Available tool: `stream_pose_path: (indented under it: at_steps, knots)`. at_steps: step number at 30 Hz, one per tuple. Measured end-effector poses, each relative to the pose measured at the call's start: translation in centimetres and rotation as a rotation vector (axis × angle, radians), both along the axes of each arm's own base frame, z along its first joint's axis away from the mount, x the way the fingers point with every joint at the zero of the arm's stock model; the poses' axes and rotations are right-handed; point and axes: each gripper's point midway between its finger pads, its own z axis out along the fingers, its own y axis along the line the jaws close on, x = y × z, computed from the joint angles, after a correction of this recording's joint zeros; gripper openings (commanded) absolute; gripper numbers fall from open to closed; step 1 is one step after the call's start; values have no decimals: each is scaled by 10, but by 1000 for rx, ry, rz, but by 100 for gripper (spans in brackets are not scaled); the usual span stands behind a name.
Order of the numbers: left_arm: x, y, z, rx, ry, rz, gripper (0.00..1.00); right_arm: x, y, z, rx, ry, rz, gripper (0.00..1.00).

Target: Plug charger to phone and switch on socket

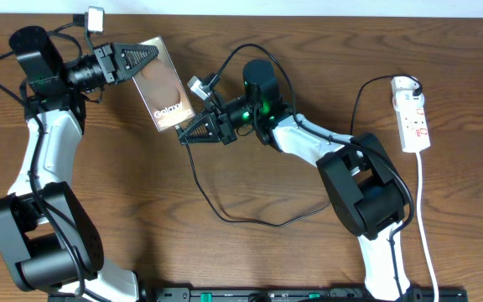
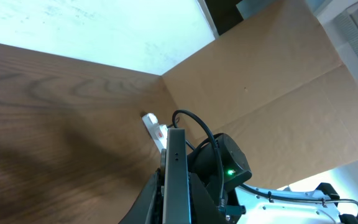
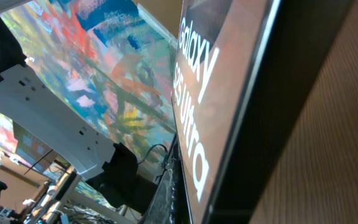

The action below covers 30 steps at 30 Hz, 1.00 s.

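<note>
Overhead cam: over the brown wooden table [image 1: 250, 260], my left claw [image 1: 151, 52] pinches one end of the flat brown-bronze phone slab [image 1: 164, 84]. Far right lies the narrow white power strip [image 1: 411, 113]. My right claw [image 1: 184, 136] is clamped on the thin black charger cable [image 1: 225, 216] at the phone's other end.

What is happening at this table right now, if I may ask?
The left pincer is shut on the phone at its upper end. The right pincer is shut at the lower end, apparently on the charger, whose cable loops across to the socket. The plug tip is hidden, so I cannot tell whether it is in.
</note>
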Motion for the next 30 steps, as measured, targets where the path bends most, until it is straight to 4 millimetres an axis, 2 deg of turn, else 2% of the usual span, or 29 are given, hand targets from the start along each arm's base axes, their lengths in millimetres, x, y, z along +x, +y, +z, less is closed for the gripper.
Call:
stream_pose_path:
  at_steps: [30]
  knots:
    - [4, 0, -1, 2, 11, 22, 7, 7, -4, -4, -19, 24, -24, 1]
